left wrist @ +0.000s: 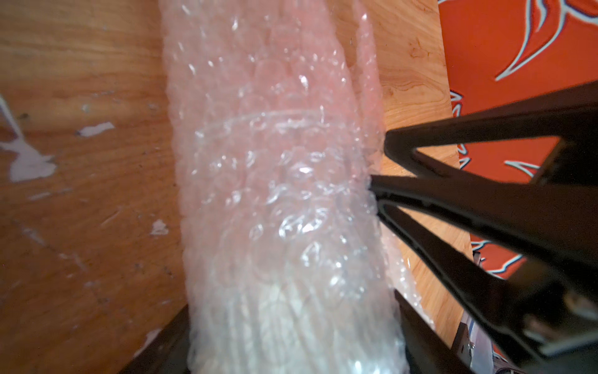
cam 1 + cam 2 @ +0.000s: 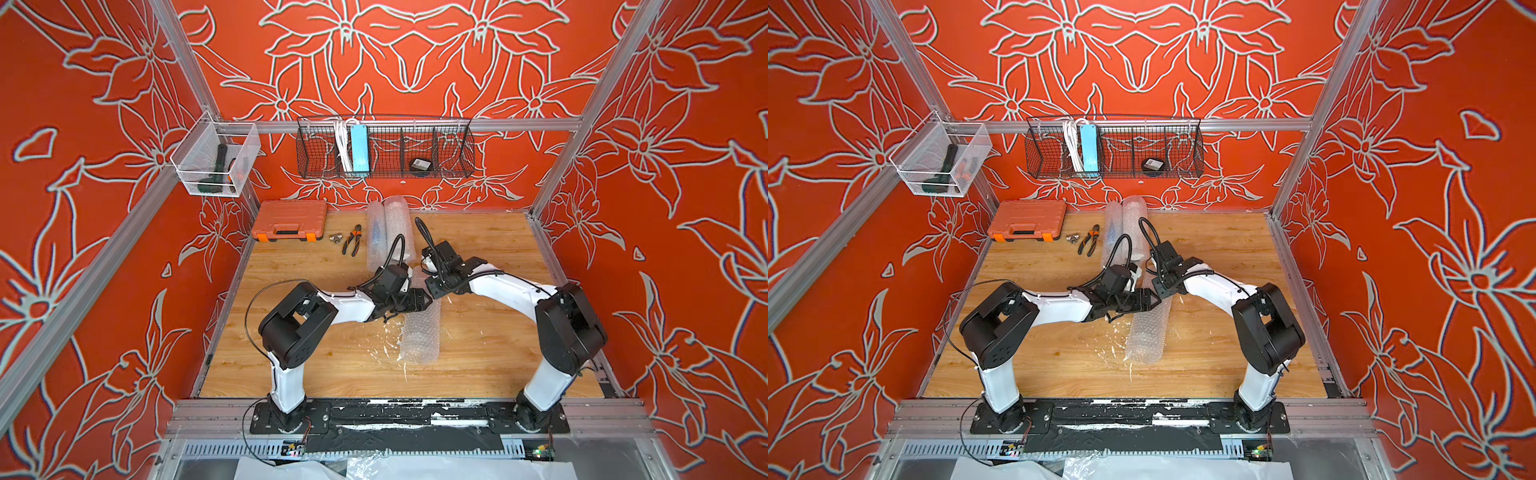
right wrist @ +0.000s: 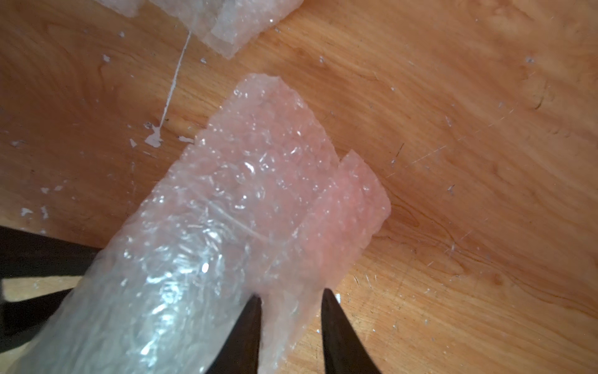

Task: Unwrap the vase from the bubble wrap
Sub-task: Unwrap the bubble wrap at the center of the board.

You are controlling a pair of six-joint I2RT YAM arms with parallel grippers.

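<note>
The bubble wrap roll (image 1: 275,162) fills the left wrist view, lying on the surface (image 1: 81,194) and grasped between the fingers of the left end effector (image 1: 288,301). Only the right wrist view shows its loose flap between the parted, unclenched jaws of the right end effector (image 3: 291,298). In both top views the arms hide part of the roll's far half. Beyond the end effectors lie a second roll (image 2: 374,216), a third roll (image 2: 399,220), one tool case (image 2: 289,220) and one pliers (image 2: 353,240).
</note>
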